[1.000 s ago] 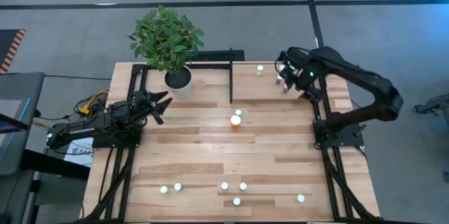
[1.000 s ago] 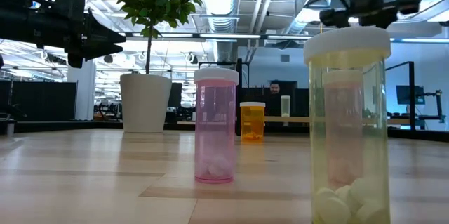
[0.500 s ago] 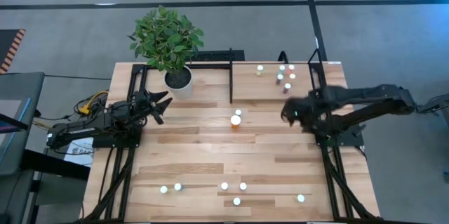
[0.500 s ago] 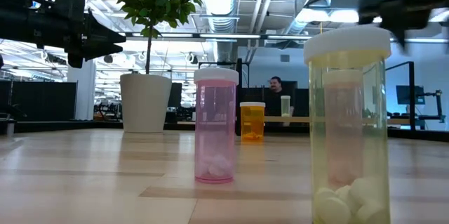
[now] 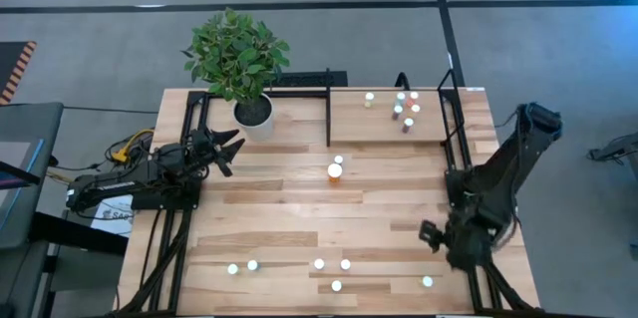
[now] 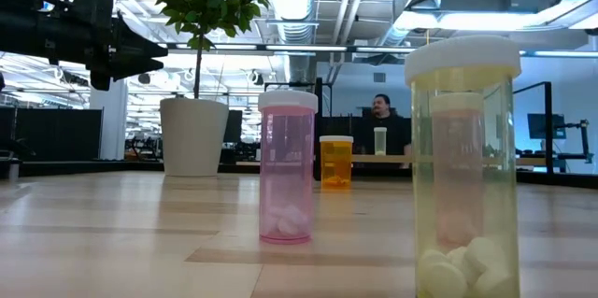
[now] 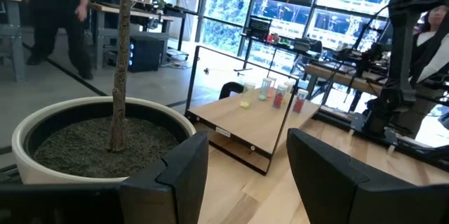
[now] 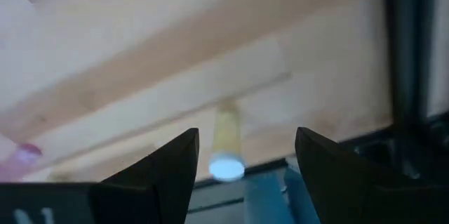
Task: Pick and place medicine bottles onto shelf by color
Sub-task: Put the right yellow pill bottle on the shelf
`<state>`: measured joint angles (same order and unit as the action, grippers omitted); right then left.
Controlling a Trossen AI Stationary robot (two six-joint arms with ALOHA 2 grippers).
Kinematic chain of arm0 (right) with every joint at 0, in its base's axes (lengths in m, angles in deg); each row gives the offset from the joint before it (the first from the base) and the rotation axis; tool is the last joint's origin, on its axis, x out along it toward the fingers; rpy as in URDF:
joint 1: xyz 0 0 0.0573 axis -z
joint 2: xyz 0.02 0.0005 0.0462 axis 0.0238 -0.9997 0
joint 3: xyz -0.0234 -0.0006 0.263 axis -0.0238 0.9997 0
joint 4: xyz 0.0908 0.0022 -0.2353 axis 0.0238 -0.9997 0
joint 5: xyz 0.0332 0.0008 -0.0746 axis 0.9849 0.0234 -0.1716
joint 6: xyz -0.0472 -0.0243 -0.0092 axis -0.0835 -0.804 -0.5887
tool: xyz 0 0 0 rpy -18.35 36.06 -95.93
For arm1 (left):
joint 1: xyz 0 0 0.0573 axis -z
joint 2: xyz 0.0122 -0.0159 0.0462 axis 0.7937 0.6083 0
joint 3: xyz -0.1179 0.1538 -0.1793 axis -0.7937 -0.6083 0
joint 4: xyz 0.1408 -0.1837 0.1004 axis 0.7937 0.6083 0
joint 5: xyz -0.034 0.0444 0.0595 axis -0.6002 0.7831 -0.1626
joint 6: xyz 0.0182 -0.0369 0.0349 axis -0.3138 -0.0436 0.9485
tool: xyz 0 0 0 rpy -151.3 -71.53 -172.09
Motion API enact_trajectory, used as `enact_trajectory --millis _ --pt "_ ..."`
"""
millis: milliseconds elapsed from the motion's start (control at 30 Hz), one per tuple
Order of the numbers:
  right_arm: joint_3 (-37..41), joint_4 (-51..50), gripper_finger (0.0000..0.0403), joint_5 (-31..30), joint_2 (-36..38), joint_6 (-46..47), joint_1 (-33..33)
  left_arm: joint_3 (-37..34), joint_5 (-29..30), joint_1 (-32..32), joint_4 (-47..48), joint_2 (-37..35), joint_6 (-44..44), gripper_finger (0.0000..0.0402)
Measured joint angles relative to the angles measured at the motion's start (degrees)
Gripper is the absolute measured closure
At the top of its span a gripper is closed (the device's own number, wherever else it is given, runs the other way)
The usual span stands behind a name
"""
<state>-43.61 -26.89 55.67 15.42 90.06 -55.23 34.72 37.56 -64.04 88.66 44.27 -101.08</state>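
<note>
- Right hand [image 5: 431, 235]: I have it low over the near right part of the tabletop [image 5: 279, 208], fingers spread and empty, pointing toward the near row of bottles.
- Target, as I judge it: the yellowish-green bottle [image 5: 428, 281] standing alone at the right end of that row, on the near edge side of the hand and close to it. In the right wrist view this bottle [image 8: 226, 143] shows between the two fingers, white cap toward the camera.
- Axis: the bottle stands upright, long axis vertical, cap up; the low view shows the same of the yellowish bottle [image 6: 464, 163] and the pink bottle [image 6: 287, 165] nearest the camera.
- Nearer arm: the right hand is far closer to this bottle than the left hand [image 5: 225, 149], which waits part-open and empty beside the white plant pot [image 5: 253, 113], well apart from the row.
- Other loose bottles: five more white caps in the near row, the closest at [image 5: 345, 264], and an orange bottle [image 5: 334, 170] mid-tabletop.
- Destination: the shelf [image 5: 384, 127] at the far right corner, where a cluster of bottles [image 5: 405, 111] already stands and one greenish bottle [image 5: 369, 100] stands apart from them.
</note>
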Motion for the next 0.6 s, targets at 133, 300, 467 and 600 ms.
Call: enact_trajectory --millis 133,300,467,600 --pt "0.0 7.2 0.0143 -2.1 -5.0 3.2 -2.2 0.0 0.0 0.0 0.0 0.0 0.0 0.0220" --pt "0.0 13.7 0.0143 -2.4 -9.4 2.8 -1.5 0.0 0.0 0.0 0.0 0.0 0.0 0.0220" --pt "0.0 18.6 0.0143 -2.4 -12.9 1.5 -1.5 0.0 0.0 0.0 0.0 0.0 0.0 0.0220" --pt "0.0 21.7 0.0143 -1.1 -15.5 1.1 -1.5 0.0 0.0 0.0 0.0 0.0 0.0 0.0220"
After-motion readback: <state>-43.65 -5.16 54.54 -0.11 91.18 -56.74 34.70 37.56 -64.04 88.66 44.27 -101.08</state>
